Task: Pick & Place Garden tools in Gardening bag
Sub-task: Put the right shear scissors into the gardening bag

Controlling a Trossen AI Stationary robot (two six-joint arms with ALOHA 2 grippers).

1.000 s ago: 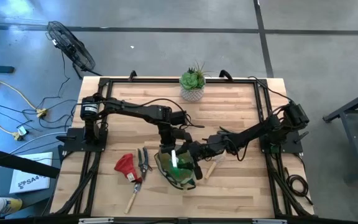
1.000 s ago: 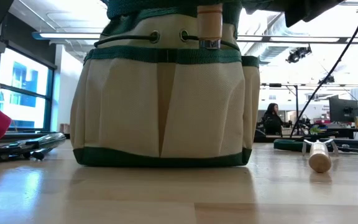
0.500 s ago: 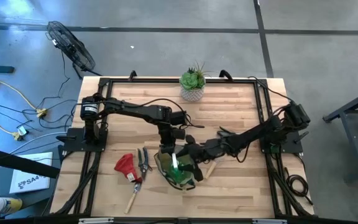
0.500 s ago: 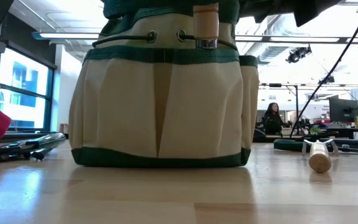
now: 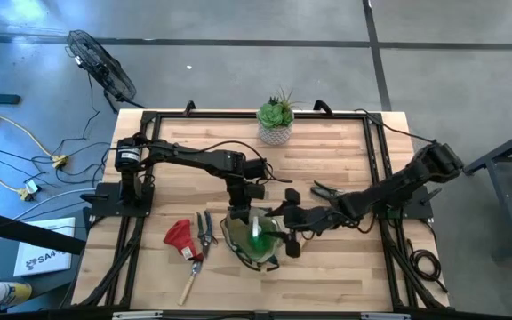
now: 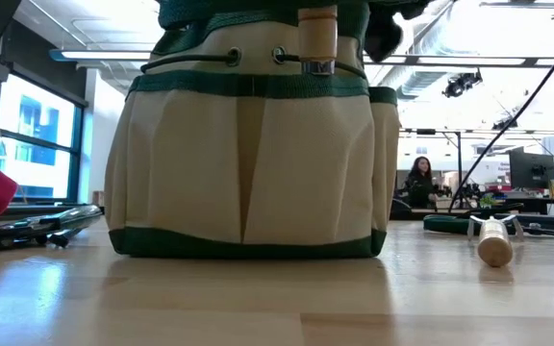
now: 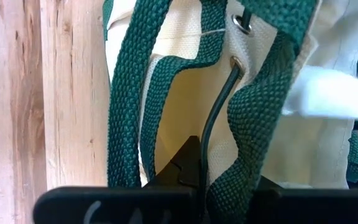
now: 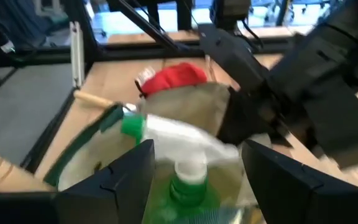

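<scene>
The gardening bag (image 5: 254, 242) stands near the table's front middle, olive-tan with a dark green rim (image 6: 248, 85). A green spray bottle (image 5: 256, 238) with a white nozzle (image 8: 179, 140) stands inside it. My left gripper (image 5: 238, 212) is shut on the bag's far rim. My right gripper (image 8: 194, 168) reaches in from the right, with its part-open fingers clear of the bottle. A wooden handle (image 6: 317, 34) sticks up from an outer pocket. A red glove (image 5: 180, 237), dark pruners (image 5: 207, 231) and a wooden-handled tool (image 5: 189, 284) lie left of the bag. My left gripper pinches the bag's green webbing rim (image 7: 232, 186) between its two fingers, beside the black cord and an eyelet. It comes slanting down from the far side, and the bag's base stays on the table. My right gripper has its fingertips to the right of the bottle, not gripping it. The fingers come almost level from the table's right and are drawing away from the bottle. The bottle stands nozzle up, inside the bag's mouth.
A succulent in a white pot (image 5: 276, 120) stands at the far edge. Dark shears (image 5: 323, 191) lie right of the bag under my right arm. Another wooden-handled tool (image 6: 493, 245) lies to the right on the table. A black frame rims the table.
My right gripper has drawn a little toward the table's right and near edges and tipped from slanting down to nearly level, its arm swinging back to the right. The spray bottle has shifted inside the bag.
</scene>
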